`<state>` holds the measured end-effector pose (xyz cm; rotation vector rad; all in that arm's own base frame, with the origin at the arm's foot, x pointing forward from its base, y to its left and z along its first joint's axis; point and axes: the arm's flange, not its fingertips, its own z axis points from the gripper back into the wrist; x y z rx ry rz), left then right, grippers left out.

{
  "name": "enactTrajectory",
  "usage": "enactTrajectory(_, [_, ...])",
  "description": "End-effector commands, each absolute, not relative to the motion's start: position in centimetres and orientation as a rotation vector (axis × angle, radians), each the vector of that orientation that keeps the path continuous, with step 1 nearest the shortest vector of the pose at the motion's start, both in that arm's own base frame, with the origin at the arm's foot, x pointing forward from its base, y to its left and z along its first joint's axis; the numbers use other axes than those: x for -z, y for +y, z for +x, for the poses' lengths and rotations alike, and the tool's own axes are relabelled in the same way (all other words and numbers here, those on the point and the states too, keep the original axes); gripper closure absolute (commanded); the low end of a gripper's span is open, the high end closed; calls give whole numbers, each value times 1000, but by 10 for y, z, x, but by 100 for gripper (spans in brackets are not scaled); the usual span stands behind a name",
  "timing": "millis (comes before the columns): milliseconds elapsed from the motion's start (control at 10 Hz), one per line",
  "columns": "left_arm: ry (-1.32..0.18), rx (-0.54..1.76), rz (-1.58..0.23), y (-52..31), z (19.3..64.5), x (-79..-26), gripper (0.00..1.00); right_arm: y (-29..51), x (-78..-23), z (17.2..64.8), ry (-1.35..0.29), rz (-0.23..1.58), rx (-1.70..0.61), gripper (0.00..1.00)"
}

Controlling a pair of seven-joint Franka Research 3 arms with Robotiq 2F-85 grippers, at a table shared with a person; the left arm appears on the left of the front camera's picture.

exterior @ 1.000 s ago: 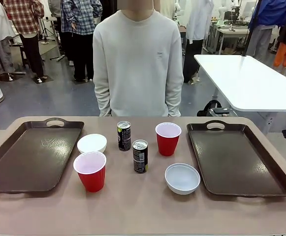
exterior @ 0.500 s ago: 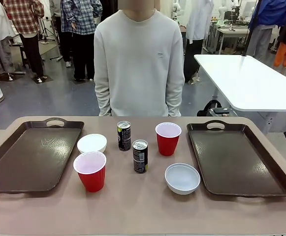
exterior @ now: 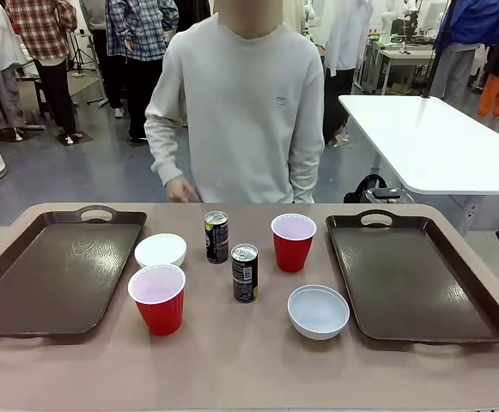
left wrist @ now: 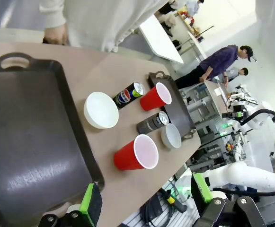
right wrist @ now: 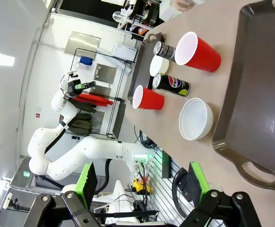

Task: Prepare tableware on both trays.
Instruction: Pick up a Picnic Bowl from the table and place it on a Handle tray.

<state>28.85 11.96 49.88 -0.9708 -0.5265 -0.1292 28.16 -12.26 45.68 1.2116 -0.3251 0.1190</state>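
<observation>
Tableware stands in a loose cluster on the table (exterior: 249, 369), between the two trays and touching neither. On the robot's left we see the far bowl (exterior: 161, 250) just beside the left tray (exterior: 26, 283), with the near red cup (exterior: 157, 299) just in front of it, upright and mouth up. In the middle stand the two cans, both upright: the far can (exterior: 216, 237) and, a little nearer and to the right, the near can (exterior: 245, 273), close but apart. To their right the far red cup (exterior: 293, 242) stands upright, and the near bowl (exterior: 319, 311) sits in front of it, just beside the right tray (exterior: 412, 283). Each tray lies flat with a cut-out handle at its far rim.

In the left wrist view we find the left gripper (left wrist: 144, 189) well above that tray's near end, its green-padded fingers spread wide and holding nothing. In the right wrist view the right gripper (right wrist: 141, 172) hangs off the table's near edge beside the right tray, fingers likewise wide apart and gripping nothing.

Across the table a person (exterior: 245, 112) in a pale sweater stands at the far edge, one hand (exterior: 180, 190) held just beyond it, behind the far can.
</observation>
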Motion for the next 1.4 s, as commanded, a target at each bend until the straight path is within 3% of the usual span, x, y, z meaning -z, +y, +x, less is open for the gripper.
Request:
enactTrajectory(0, [-537,136,-984,118,291,-499,0,-122,-457,282,-325,1212,-119,0])
enactTrajectory(100, [-537,136,-984,118,291,-499,0,-108,-515,248,-435,1158,-180,0])
enactTrajectory(200, [-537,136,-984,118,291,-499,0,-103,-550,246,-461,1070,-110,0])
enactTrajectory(500, [-537,136,-984,118,291,-499,0,-47,-621,273,-338,764,-110,0])
enactTrajectory(800, [-537,136,-984,118,291,-499,0,30,-618,308,-102,404,-111,0])
enactTrajectory(1000, [-537,136,-984,118,291,-499,0,75,-588,331,-97,253,-110,0])
enactTrajectory(1300, [-537,136,-984,118,291,-499,0,70,-594,318,-125,299,-120,0])
